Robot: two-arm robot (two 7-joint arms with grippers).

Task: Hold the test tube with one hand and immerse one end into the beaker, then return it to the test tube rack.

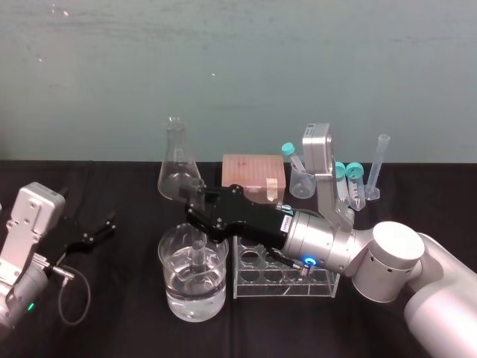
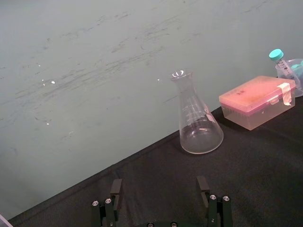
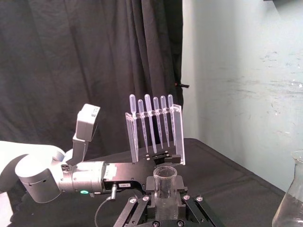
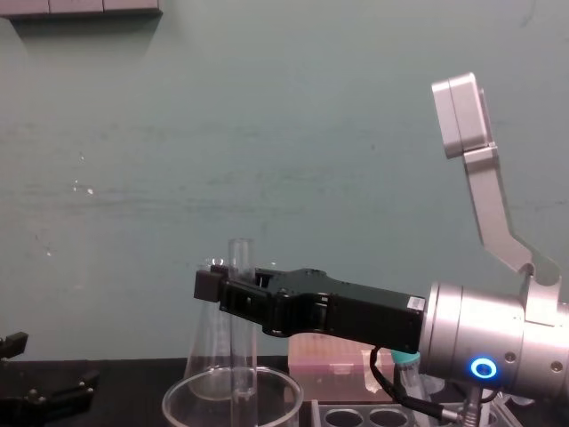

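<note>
Right gripper holds test tube upright in beaker; left gripper idle.

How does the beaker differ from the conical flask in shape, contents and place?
The beaker is wide with straight walls; the flask narrows to a slim neck. The beaker holds clear liquid and the lower end of the test tube, gripped by the right gripper; the flask looks empty. The beaker stands in front beside the rack; the flask stands farther back. Both are clear glass, upright. The left gripper sits idle at the left.
</note>
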